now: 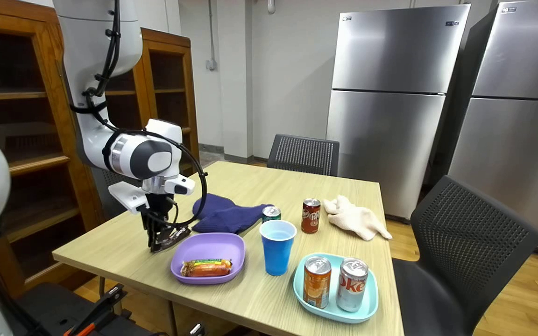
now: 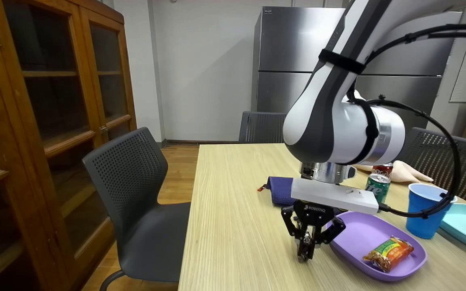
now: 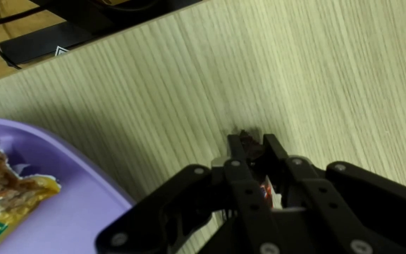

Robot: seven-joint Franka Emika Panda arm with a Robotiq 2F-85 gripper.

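End effector (image 3: 252, 139), lettered ROBOTIQ, pinches dark packet (image 1: 175, 237) just beside purple plate (image 1: 213, 247); silver can (image 1: 352, 285) reads "oke".

White robot arm (image 1: 84, 51) of smooth, rounded tubular sections, as I see it from the room; a broad dark-grey stripe (image 2: 324, 117) runs along it in an exterior view. Bands: wide black straps (image 2: 341, 61) and a shiny silver metal band (image 2: 382, 139) encircle it. Cabling: a thick black cable (image 2: 456, 163), cinched with small black ties (image 2: 420, 112), forms a large loop. Mounting: a polished silver cylindrical collar (image 2: 324, 171) and a flat white rectangular block (image 2: 334, 194). End tool: a matte black, multi-jointed gripper (image 2: 306, 252), bearing white ROBOTIQ lettering (image 2: 315, 208); round silver screw heads (image 3: 269, 248) and slim, straight black fingers (image 3: 235, 150) appear in the wrist view.
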